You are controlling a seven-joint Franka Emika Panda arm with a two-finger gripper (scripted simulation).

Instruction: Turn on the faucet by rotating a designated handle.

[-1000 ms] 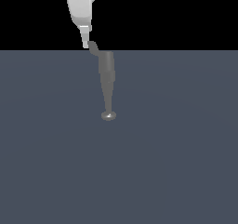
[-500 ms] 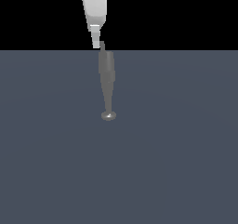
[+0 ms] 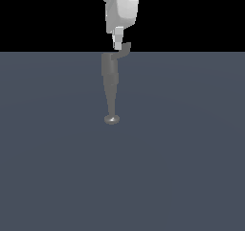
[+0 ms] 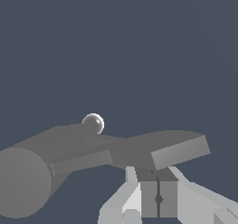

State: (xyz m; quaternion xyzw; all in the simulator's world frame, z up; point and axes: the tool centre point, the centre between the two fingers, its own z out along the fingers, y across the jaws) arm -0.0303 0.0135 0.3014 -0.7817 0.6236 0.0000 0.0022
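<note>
The faucet (image 3: pixel 111 81) is a grey tapered column standing on a small round disc (image 3: pixel 111 120). Its wide end is up at the horizon line. The handle (image 3: pixel 125 48) is a thin curved lever that sticks out from the wide end toward the exterior view's right. My gripper (image 3: pixel 117 45) comes down from above, its white fingers together, and touches the handle near its flared tip. In the wrist view the column (image 4: pixel 42 165) lies thick and near, the handle's flared tip (image 4: pixel 179 151) crosses just past my gripper (image 4: pixel 158 190), and the jaws show only a thin seam between them.
The faucet stands alone on a flat dark grey floor (image 3: pixel 182 167). Above the horizon there is only black background. My white arm (image 3: pixel 122 5) fills the upper middle of the exterior view.
My gripper has moved toward the exterior view's right along the column's wide end. The handle now shows sticking out on the right of the column, where it did not show before.
</note>
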